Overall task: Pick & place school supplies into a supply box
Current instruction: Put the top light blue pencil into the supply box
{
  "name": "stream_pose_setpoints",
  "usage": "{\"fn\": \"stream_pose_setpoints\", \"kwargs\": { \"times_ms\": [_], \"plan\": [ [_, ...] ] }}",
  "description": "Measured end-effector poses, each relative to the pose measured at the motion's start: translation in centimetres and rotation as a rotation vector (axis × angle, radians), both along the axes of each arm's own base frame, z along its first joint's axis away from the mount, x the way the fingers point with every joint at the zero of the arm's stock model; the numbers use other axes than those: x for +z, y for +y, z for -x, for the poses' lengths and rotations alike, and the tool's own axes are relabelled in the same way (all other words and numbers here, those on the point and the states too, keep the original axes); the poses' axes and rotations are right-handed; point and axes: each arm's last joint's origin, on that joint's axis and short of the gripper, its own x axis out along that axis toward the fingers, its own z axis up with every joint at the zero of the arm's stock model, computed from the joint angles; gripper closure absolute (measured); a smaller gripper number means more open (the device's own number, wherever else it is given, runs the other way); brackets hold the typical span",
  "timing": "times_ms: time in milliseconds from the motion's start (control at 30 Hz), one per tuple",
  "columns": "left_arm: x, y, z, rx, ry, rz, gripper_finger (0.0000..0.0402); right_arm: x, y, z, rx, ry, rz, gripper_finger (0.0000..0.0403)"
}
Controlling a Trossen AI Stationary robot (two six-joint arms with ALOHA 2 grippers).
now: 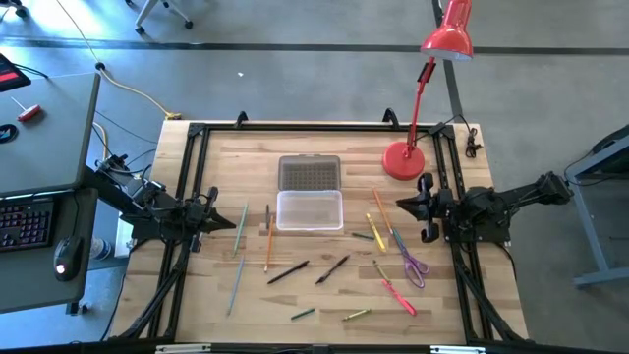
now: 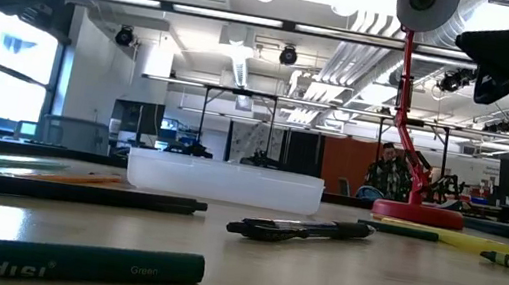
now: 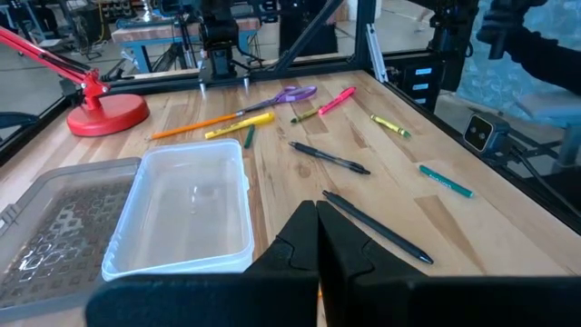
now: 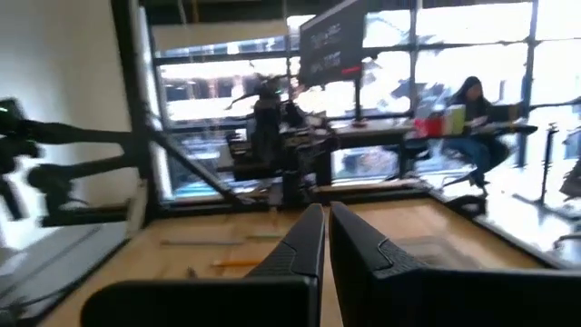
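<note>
2 grippers, left gripper (image 1: 208,218) and right gripper (image 1: 425,208), pressed together, empty. Supply box (image 1: 310,209) mid-table, open; scissors (image 1: 412,265) and pens scattered around. Best: spread fingers, descend squarely across nearest pencil (image 1: 266,238).

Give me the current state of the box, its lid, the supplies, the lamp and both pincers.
supply box: open, empty, upright.
lid: off, lying flat, touching the box's far side.
school supplies: all loose on the table, none boxed.
scissors: lying flat, blades closed.
desk lamp: standing upright.
left pincer: shut, empty, above the table.
right pincer: shut, empty, raised.
</note>
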Motion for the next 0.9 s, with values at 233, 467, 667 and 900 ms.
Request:
{"fn": "stream_pose_setpoints", "kwargs": {
  "times_ms": [233, 467, 667, 900],
  "plan": [
    [0.0, 0.0, 0.0, 0.000, 0.000, 0.000, 0.0376, 0.7, -0.5, 0.2, -0.186, -0.060, 0.009, 0.0402],
    [-0.1, 0.0, 0.0, 0.000, 0.009, -0.006, 0.0376, 0.9, -0.6, 0.3, -0.179, -0.098, -0.119, 0.0402],
    [-0.2, 0.0, 0.0, 0.000, 0.020, -0.013, 0.0376, 1.8, -0.2, 0.5, -0.019, -0.196, -0.086, 0.0402],
    [-0.2, 0.0, 0.0, 0.000, 0.020, -0.013, 0.0376, 1.8, -0.2, -0.1, -0.055, -0.169, -0.106, 0.0402]
  ]
}}
